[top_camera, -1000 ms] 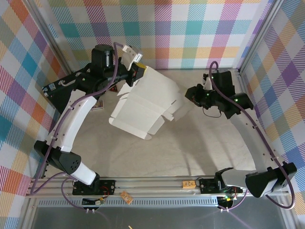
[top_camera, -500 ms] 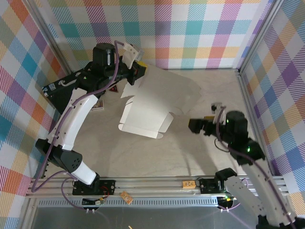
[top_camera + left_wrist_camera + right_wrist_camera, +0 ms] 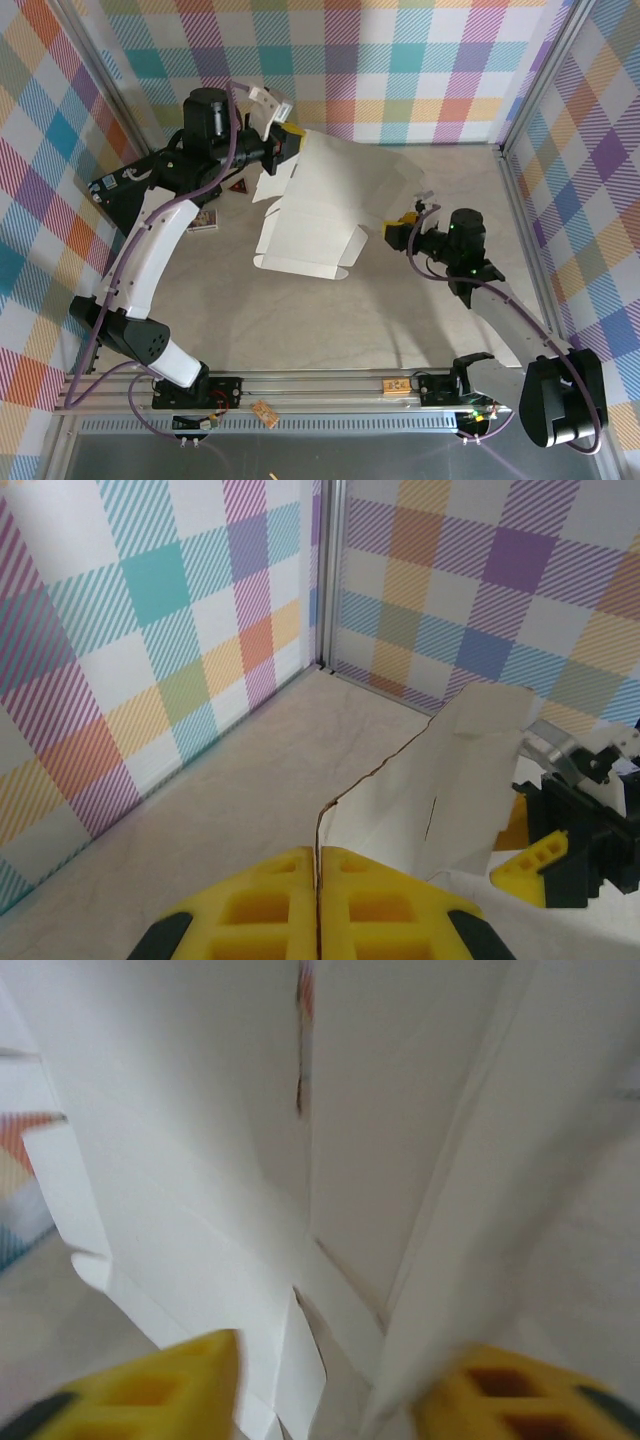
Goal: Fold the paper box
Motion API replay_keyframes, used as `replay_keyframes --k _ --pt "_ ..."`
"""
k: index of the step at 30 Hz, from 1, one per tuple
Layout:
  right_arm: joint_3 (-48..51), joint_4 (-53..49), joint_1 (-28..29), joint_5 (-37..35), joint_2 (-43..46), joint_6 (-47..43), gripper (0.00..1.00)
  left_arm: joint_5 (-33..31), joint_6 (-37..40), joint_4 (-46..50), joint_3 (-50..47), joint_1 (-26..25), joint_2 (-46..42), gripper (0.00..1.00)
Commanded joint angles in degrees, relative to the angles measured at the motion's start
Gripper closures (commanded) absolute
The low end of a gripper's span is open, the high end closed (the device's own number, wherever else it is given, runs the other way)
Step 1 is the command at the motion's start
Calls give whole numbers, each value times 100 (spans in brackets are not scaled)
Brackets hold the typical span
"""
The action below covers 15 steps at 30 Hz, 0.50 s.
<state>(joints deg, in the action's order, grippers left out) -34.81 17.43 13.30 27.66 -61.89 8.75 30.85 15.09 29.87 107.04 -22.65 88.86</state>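
The paper box (image 3: 310, 215) is a white die-cut sheet, partly unfolded, held tilted above the table at centre left. My left gripper (image 3: 285, 145) is shut on its far upper edge; in the left wrist view the yellow pads (image 3: 318, 855) pinch the thin cardboard edge (image 3: 450, 780). At the box's right flap is my right gripper (image 3: 398, 232). In the blurred right wrist view its yellow fingers (image 3: 170, 1380) stand apart, with white box panels (image 3: 200, 1110) between and ahead of them. The right gripper (image 3: 535, 860) also shows past the box in the left wrist view.
Plaid walls (image 3: 400, 60) close in the far, left and right sides. Two small cards (image 3: 205, 222) lie on the table by the left arm. An aluminium rail (image 3: 330, 385) runs along the near edge. Bare tabletop (image 3: 330, 320) lies in front of the box.
The right arm swung away to the near right, then came back to the box's right flap with its jaws apart. The box sheet shifted slightly. The left grip is unchanged.
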Motion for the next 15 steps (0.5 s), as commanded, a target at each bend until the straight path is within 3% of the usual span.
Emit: replay_keyframes --k 1,6,9,12,15 --pt "55 867 -10 230 35 223 69 203 -214 -261 1 42 -185 100" --pt "110 985 1 -219 187 553 83 94 -284 -305 -34 51 -224 100" --pt "-106 594 55 -761 230 1282 100 -91 -333 -329 -73 51 -228 100" --pt "-320 433 775 -2021 143 2266 100 -278 -519 -443 -91 51 -177 100" --pt "-1367 -1027 1827 -3916 -157 3159 100 -324 -638 -506 -101 44 -108 100"
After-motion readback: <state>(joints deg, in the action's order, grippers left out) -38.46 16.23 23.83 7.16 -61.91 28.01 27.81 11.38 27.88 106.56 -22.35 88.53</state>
